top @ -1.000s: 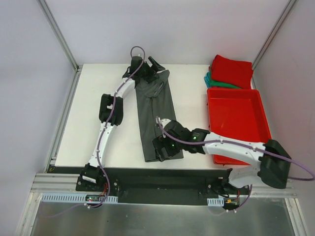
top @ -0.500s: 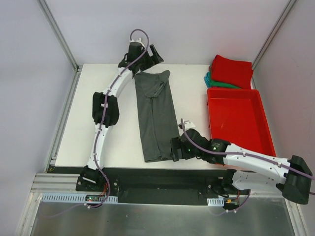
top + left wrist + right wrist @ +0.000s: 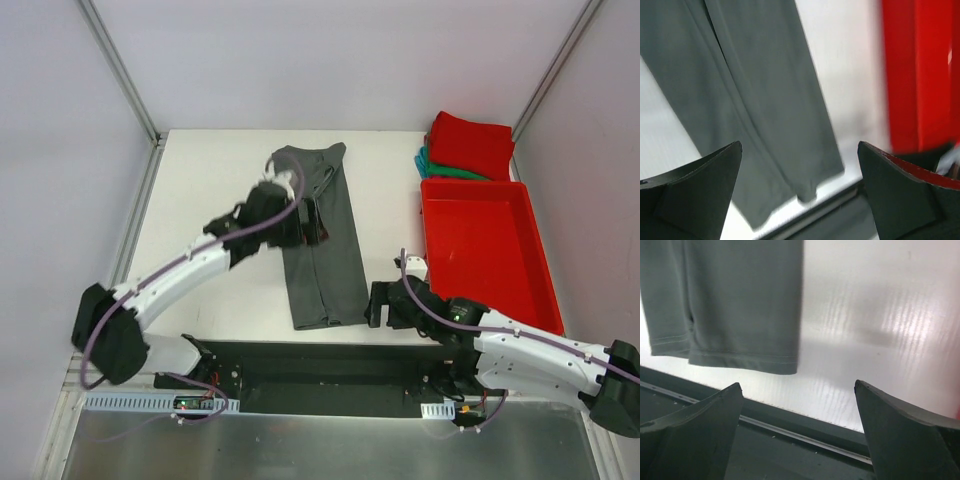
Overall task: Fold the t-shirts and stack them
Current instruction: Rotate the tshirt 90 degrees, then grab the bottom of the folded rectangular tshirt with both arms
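Observation:
The dark charcoal-grey pair of trousers (image 3: 322, 240) lies folded into a long narrow strip running from the far middle of the table to its near edge; it shows in the left wrist view (image 3: 755, 100) and its near hem in the right wrist view (image 3: 735, 305). My left gripper (image 3: 308, 222) hovers over the strip's left side, open and empty. My right gripper (image 3: 378, 303) is open and empty at the near edge, just right of the strip's near end. The folded red t-shirt (image 3: 470, 145) lies on the folded teal-green one (image 3: 436, 168) at the far right.
A rigid red plastic tray (image 3: 484, 250) stands at the right, in front of the folded stack; it shows in the left wrist view (image 3: 920, 75). The table's near edge and a dark metal rail (image 3: 790, 435) lie under my right gripper. Bare white table (image 3: 210, 210) lies left of the strip.
My left gripper has moved away from the trousers' far end and swung back toward the near side over the strip's middle. My right gripper has drawn back to the right.

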`<state>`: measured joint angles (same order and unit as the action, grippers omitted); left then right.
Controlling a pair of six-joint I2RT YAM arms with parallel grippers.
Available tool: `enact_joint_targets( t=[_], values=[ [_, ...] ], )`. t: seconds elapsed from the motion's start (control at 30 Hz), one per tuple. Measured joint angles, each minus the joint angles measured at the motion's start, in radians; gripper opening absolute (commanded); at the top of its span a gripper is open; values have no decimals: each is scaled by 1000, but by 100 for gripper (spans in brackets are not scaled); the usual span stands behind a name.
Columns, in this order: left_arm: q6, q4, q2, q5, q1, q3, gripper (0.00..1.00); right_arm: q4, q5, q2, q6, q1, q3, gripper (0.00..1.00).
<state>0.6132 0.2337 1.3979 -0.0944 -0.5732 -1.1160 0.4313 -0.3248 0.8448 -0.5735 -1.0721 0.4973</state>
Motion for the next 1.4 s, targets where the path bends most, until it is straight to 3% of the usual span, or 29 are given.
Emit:
enact_joint_targets(
  t=[0.13, 0.3, 0.43, 0.7, 0.87, 0.93, 1.1, 1.4],
  values=[
    [72, 18, -188, 53, -163, 276, 94, -5, 0, -12, 1, 31, -30, 96],
    [191, 56, -216, 100, -227, 461, 80, -34, 10, 6, 6, 54, -34, 96],
    [241, 55, -196, 100, -259, 479, 70, -50, 42, 81, 13, 74, -29, 99],
    [303, 39, -95, 105, -307, 484, 56, -92, 134, 277, 32, 100, 25, 88],
    [340, 33, -69, 103, -326, 497, 44, -134, 173, 336, 40, 109, 43, 79],
    [346, 25, -60, 100, -337, 496, 31, -140, 182, 356, 43, 112, 52, 77],
    [374, 16, -34, 100, -371, 494, 18, -161, 196, 376, 44, 116, 58, 63],
    [412, 58, -23, 111, -383, 484, 22, -173, 210, 391, 37, 117, 56, 49]
  ],
)
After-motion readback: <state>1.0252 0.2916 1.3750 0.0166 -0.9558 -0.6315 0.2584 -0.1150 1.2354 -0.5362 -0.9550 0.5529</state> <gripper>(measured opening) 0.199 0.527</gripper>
